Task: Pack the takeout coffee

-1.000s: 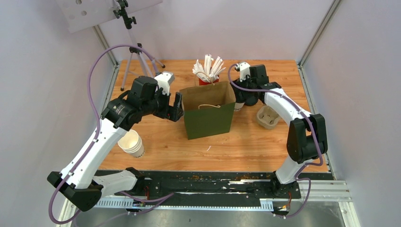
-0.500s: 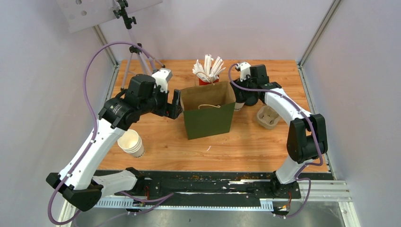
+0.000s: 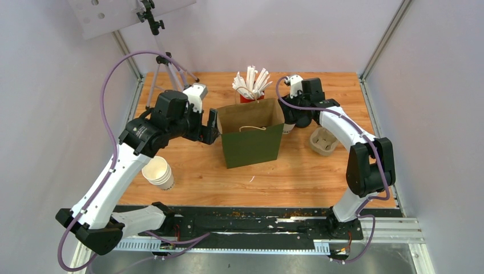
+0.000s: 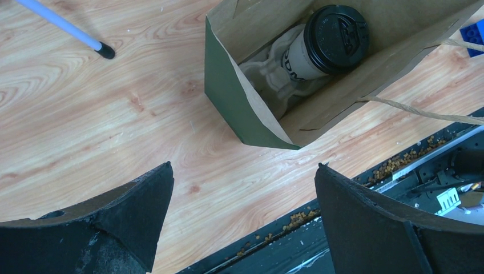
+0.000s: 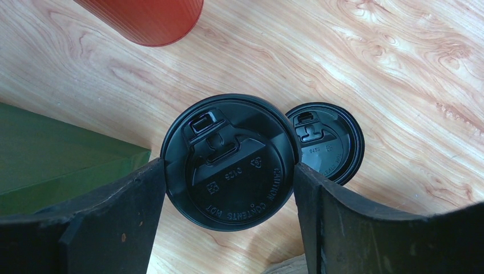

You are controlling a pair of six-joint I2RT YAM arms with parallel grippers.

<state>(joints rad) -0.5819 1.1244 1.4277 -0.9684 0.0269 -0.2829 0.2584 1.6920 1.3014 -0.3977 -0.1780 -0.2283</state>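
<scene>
So from my remote seat: the right end effector [image 5: 228, 165] has a coffee cup [image 5: 234, 191] between its fingers, and the black lid fills the gap edge to edge, so I'm calling that a grasp. The cup is upright with its long axis vertical. The lid faces straight up at the wrist cam, with the sip hole toward the top-left of that view. In the overhead view, that cup [image 3: 289, 129] sits just off the right side of the green paper bag [image 3: 251, 148], with the right end effector [image 3: 287, 121] over it. I can't tell if it's resting on the counter [image 3: 297, 171] or lifted a bit.

The bag stands open mid-counter. Inside it there's a bagged coffee [image 4: 328, 43], lid pointing up toward the bag's mouth and seated in a pulp carrier [image 4: 268, 74]. It looks slightly tipped, but that could just be the camera angle.

The left end effector [image 4: 242, 171] is spread wide with nothing in it, hovering just left of the bag [image 4: 228, 97].

Other stuff:
- a loose lid [image 5: 328, 142] right beside the gripped cup
- a red cup [image 3: 249, 99] full of white sticks [image 3: 251, 80] behind the bag
- an empty second carrier [image 3: 323, 141] to the right
- stacked paper cups [image 3: 158, 172] front-left
</scene>
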